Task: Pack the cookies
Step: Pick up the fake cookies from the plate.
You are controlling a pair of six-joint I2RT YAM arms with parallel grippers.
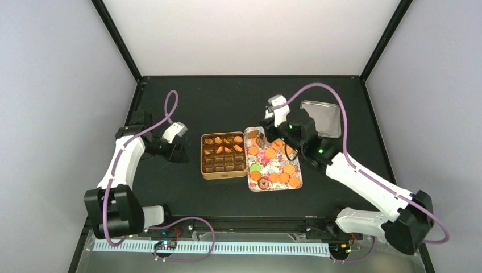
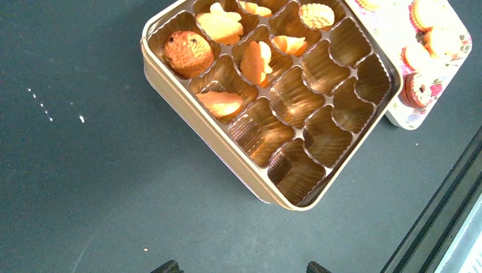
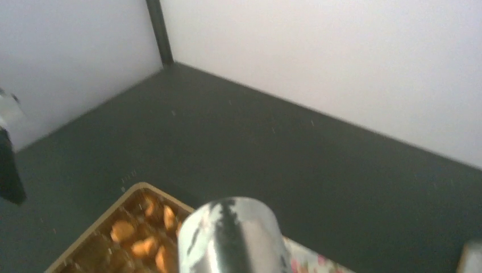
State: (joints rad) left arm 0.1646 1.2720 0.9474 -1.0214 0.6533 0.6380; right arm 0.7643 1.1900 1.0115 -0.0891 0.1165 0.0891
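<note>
The fingers (image 2: 166, 266) of the left gripper (image 2: 241, 268) are apart with nothing between them, near the gold tin (image 2: 199, 122). The right gripper (image 1: 269, 134) is over the flowery lid (image 1: 279, 163). I cannot tell if its blurry fingers (image 3: 232, 239) hold anything. The tin has sixteen cups (image 2: 295, 170). Eight hold cookies (image 2: 220, 103). On the lid lie about nine orange ones, one green cookie (image 1: 256, 168), one pink cookie (image 1: 256, 176) and one brown ring (image 1: 264, 184).

Blurred and cropped wrist views.
A blurred silver shape (image 3: 230, 236) hides part of the tin (image 3: 96, 223); of the left gripper (image 2: 242, 267) only the tips show, at the bottom edge.
</note>
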